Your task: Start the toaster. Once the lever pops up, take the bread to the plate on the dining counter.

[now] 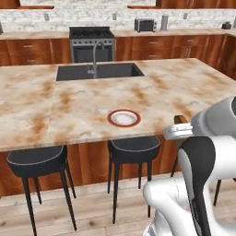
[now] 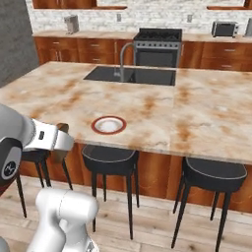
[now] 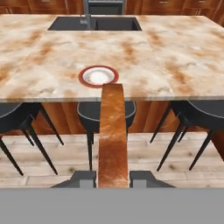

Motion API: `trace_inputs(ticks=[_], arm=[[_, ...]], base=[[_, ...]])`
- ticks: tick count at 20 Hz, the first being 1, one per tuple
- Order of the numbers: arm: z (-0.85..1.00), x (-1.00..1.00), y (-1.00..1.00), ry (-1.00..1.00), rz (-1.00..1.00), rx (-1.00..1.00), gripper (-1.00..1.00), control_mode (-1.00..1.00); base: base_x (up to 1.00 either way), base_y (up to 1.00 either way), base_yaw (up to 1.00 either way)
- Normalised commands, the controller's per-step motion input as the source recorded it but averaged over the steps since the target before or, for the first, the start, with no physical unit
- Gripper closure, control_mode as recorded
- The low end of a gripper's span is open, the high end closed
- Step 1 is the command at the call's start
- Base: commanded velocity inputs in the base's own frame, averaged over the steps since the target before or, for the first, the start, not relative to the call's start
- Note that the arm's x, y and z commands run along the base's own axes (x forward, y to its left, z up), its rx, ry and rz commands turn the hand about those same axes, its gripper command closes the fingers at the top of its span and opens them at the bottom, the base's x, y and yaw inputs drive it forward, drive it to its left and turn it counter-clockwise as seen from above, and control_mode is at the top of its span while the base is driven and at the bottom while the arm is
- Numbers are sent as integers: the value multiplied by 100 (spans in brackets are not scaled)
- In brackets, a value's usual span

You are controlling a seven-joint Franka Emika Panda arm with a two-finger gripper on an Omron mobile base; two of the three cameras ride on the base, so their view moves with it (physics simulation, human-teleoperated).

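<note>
Gripper (image 3: 113,178) pinching the bread (image 3: 113,135) edge-on over wood floor (image 3: 144,153), short of the dining counter (image 3: 52,57); plate (image 3: 98,76) straight ahead near the slab's front edge, black stools (image 3: 105,114) beneath, sink basin (image 3: 111,24) beyond.

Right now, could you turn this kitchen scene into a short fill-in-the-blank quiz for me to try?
1. The end effector is shut on the edge-on brown-crusted ____ slice.
2. The round white plate with the red-brown rim holds ____ so far.
3. That plate lies near the front edge of the beige marbled stone dining counter, above a black ____.
4. The boxy silver-grey toaster stands on the back counter, to the ____ of the black stove in both base views.

Missing words: bread; nothing; stool; right
</note>
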Motion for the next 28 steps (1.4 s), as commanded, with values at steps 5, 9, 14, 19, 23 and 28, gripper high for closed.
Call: trace_inputs(ticks=[5, 9, 14, 19, 23, 28], arm=[[0, 0, 0, 0, 0, 0, 100, 100], [0, 0, 0, 0, 0, 0, 100, 100], [0, 0, 0, 0, 0, 0, 100, 100], [0, 0, 0, 0, 0, 0, 100, 100], [0, 0, 0, 0, 0, 0, 100, 100], [-5, 7, 1, 0, 0, 0, 100, -100]], base=[[69, 1, -11], [43, 0, 0], [48, 0, -5], [55, 2, -1], [51, 8, 0], [31, 5, 0]])
